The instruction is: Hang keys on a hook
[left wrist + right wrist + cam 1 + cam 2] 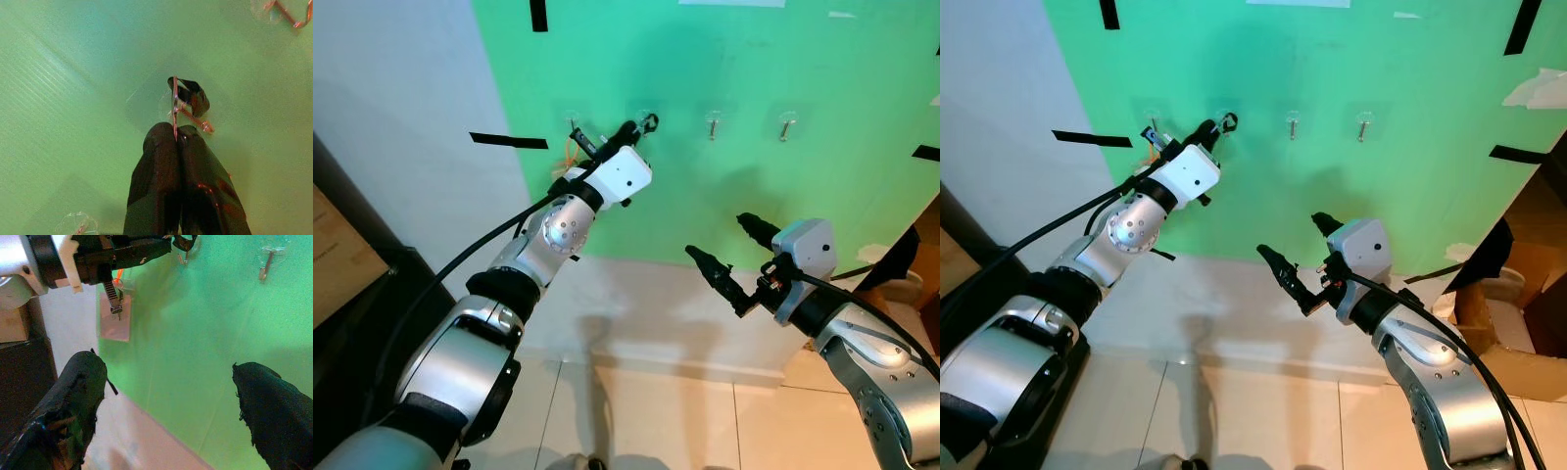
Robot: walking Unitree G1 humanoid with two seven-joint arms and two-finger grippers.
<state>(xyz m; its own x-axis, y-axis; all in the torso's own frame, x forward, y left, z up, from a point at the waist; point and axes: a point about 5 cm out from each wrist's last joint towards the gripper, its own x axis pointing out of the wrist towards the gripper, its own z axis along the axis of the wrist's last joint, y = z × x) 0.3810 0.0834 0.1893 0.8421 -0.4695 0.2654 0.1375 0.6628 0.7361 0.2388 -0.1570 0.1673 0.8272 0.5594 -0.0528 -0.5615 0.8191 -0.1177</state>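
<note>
The left gripper [644, 124] is raised up to the green wall [724, 196]. Its two black fingers [168, 181] are pressed together and pinch a thin key ring [175, 110]. A small dark tag [193, 95] hangs on that ring. The ring sits right at a clear hook [644, 116], the second in the row; if it is on the hook yet, I cannot tell.

There are four hooks in a row on the wall. The first hook [573, 122] is at about 9 o'clock from the left gripper, with something orange [571, 149] hanging by it. The third hook [712, 124] and the fourth hook [785, 125] are at 3 o'clock from the gripper.

The right gripper [729, 250] is lower, at about 5 o'clock from the left one, well apart from the wall hooks. Its fingers [78, 391] are spread wide and hold nothing.

Black tape strips [509, 140] stick on the wall. The floor [656, 411] below is pale tile.
</note>
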